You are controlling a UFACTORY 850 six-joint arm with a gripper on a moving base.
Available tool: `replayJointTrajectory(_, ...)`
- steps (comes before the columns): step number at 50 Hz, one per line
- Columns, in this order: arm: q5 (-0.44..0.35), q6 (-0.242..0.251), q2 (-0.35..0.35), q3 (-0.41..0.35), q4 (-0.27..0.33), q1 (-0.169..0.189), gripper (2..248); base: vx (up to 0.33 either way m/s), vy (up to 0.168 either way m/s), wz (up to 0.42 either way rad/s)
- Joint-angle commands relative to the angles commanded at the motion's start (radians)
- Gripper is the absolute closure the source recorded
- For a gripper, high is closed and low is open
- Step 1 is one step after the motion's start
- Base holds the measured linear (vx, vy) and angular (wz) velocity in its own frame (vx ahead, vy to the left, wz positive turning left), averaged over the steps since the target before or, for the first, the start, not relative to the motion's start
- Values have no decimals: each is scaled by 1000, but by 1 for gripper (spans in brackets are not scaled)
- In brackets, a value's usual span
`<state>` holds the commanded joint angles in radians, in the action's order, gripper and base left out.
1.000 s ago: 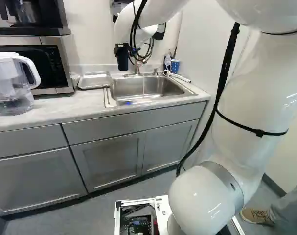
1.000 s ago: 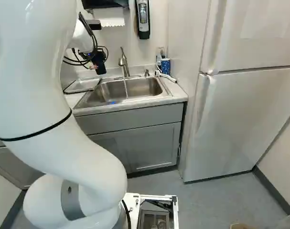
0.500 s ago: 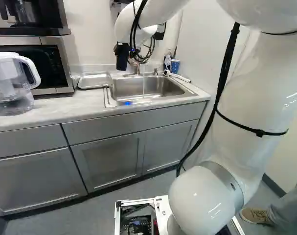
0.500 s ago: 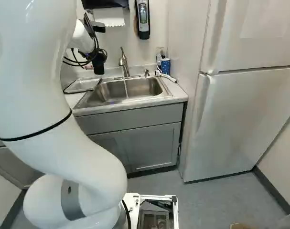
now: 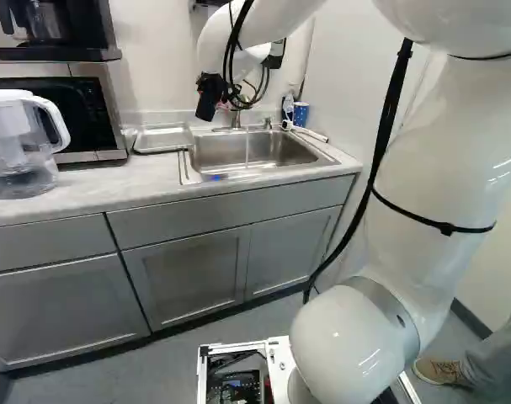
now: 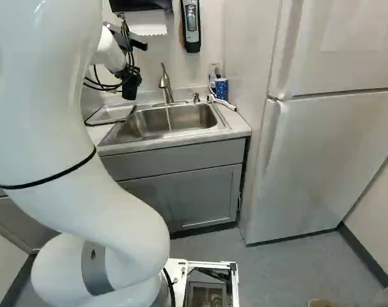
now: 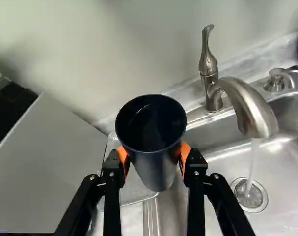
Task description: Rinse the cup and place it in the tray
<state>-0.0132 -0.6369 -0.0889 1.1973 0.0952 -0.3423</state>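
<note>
In the left base view my gripper [image 5: 211, 85] hangs above the back left corner of the sink [image 5: 255, 151], near the tray [image 5: 162, 138]. The dark cup [image 5: 206, 107] leans slightly there. The wrist view shows the gripper [image 7: 152, 158] shut on the cup [image 7: 157, 169], orange pads against two sides and the open rim facing the camera. Beyond and below the cup lies the tray [image 7: 131, 192], partly hidden by it. Water runs from the faucet [image 7: 252, 109] beside the cup into the sink, not onto the cup.
A microwave [image 5: 110, 114] and a water pitcher [image 5: 15, 143] stand left of the tray. A blue patterned cup [image 6: 222, 88] and a bottle are behind the sink's right corner. The fridge [image 6: 321, 153] rises to the right; a paper towel holder hangs above.
The wrist has turned with the held cup: upright before, the cup now leans in the left base view and has shifted a little left in the right base view. The base has stayed still.
</note>
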Motion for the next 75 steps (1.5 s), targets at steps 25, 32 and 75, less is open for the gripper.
replayJointTrajectory(25,0,-263,0,0,0,0,129,0,0,0)
replayJointTrajectory(32,0,-337,0,0,0,0,129,0,0,0)
replayJointTrajectory(75,0,-790,0,0,0,0,129,0,0,0)
